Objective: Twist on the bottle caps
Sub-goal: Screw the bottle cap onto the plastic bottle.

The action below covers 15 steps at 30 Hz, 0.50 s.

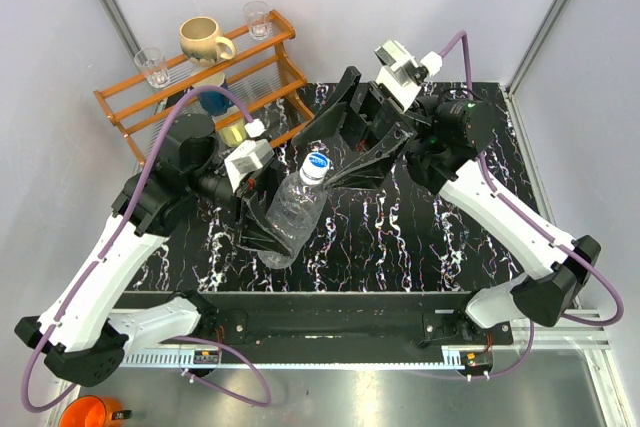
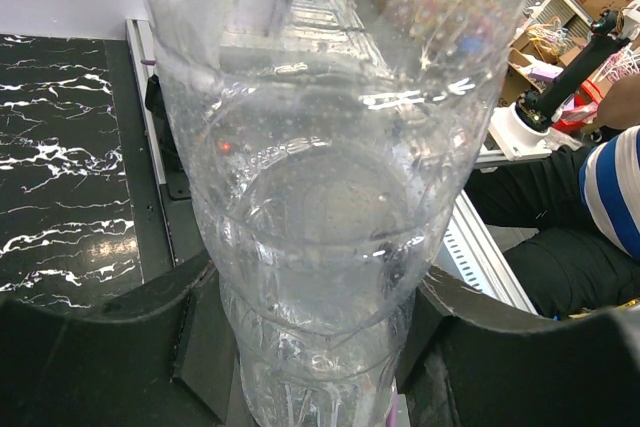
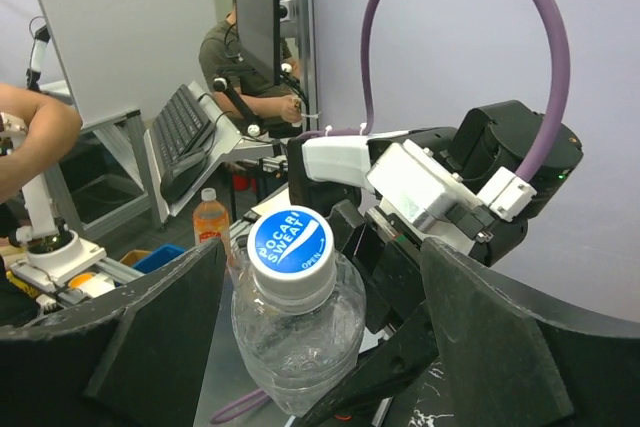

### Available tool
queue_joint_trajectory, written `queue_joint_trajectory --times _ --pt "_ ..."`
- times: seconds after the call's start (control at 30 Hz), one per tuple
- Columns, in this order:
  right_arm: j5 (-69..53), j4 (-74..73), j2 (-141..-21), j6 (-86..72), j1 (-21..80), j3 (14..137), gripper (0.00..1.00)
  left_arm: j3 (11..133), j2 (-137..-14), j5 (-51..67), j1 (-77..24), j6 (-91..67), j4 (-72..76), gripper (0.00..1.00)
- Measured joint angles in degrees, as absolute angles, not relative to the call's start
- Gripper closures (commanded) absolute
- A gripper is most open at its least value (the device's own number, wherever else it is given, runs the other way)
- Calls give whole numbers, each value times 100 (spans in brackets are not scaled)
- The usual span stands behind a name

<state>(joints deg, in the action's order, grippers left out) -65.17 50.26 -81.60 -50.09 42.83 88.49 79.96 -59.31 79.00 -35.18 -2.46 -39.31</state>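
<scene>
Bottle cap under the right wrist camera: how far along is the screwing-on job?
Done: the cap sits on the neck of the bottle. In hand: the left gripper clamps the bottle's body, and the right gripper straddles the cap, jaws open, clear of it. Left: gripping and twisting it tight; how tight it is now cannot be told. A second bottle, orange and capped, shows in the background.

Seen from the left wrist, the bottle (image 2: 320,197) fills the picture, neck cut off at the top edge, base at the bottom. From above, its base shows past the left gripper (image 1: 262,237); the right wrist view cuts off its lower body.
</scene>
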Motion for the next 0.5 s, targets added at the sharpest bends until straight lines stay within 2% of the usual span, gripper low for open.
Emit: queue_joint_trajectory --times 0.2,0.5 --pt "-6632 6034 -8283 -5745 4274 8901 17 7996 -5929 7915 -3518 -200 -3938 90" --pt "-6729 7157 -8534 -6600 4257 9111 34 7996 -5907 7911 -3518 -110 -4060 90"
